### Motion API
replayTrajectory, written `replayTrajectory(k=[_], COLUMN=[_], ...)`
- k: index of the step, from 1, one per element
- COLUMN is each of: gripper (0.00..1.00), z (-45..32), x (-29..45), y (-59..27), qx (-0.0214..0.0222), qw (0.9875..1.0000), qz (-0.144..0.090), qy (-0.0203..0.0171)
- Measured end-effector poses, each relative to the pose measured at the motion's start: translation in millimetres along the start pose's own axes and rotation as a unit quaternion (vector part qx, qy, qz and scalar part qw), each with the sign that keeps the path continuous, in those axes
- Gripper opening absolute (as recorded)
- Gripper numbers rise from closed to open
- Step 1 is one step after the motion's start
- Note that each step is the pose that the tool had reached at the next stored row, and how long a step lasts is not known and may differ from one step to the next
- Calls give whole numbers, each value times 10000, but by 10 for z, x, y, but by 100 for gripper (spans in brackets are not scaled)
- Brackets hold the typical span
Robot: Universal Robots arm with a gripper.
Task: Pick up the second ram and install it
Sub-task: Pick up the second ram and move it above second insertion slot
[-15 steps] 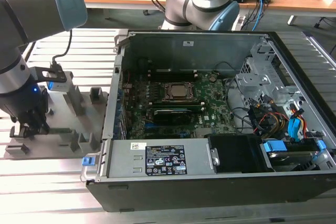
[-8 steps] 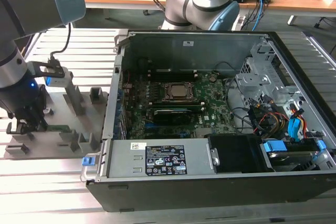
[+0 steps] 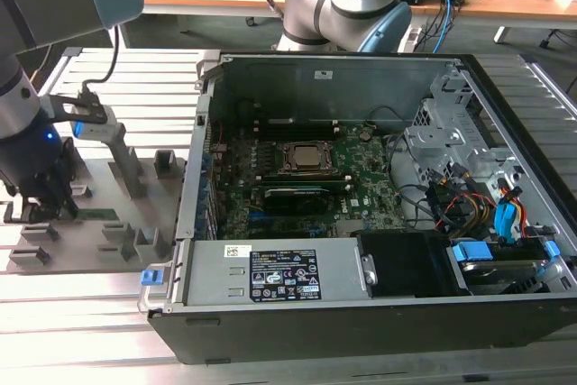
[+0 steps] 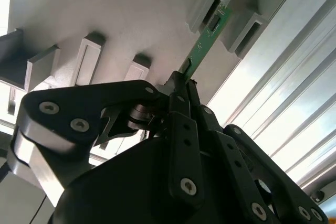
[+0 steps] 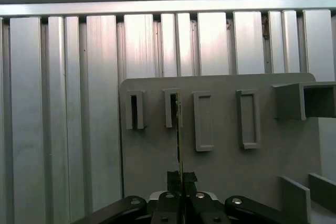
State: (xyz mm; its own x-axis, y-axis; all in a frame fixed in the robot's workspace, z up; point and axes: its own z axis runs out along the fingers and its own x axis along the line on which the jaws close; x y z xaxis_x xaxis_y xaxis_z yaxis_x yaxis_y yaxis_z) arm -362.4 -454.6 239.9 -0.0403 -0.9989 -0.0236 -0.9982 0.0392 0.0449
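1. Black gripper (image 4: 182,85) fingers are pinched together on one end of the second ram (image 4: 203,45), a thin green board held on edge between the two tips.
2. In the second wrist view the flat green face of the stick shows. It runs from the fingertips across the grey fixture plate (image 4: 136,14) toward a slotted holder (image 4: 210,3) on that plate, with its far end free of the slot.
3. In the first wrist view the gripper (image 5: 181,178) shows with the stick (image 5: 179,135) edge-on, a thin line reaching up against the second slotted holder (image 5: 172,108) from the plate's (image 5: 226,166) edge. The stick is not seated in the holder.
4. In the exterior view the gripper (image 3: 47,200) is low over the fixture plate (image 3: 90,254), with the green stick (image 3: 97,214) just beside it on the side toward the computer case (image 3: 361,313).
5. The exterior view also takes in the arm (image 3: 27,6) above the plate.
6. The open case stands just beside the plate, to the exterior view's right of it, with the motherboard (image 3: 361,187) inside.
7. Ribbed aluminium table (image 5: 68,103) slats lie under and around the plate in both wrist views and in the exterior view (image 3: 108,313).
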Motion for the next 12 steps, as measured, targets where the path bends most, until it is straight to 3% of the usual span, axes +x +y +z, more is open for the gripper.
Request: replayTrajectory(k=[12], gripper=[14], z=[-235], x=[-16], y=[11], qx=[0], qw=[10000], qz=[0], qy=[0])
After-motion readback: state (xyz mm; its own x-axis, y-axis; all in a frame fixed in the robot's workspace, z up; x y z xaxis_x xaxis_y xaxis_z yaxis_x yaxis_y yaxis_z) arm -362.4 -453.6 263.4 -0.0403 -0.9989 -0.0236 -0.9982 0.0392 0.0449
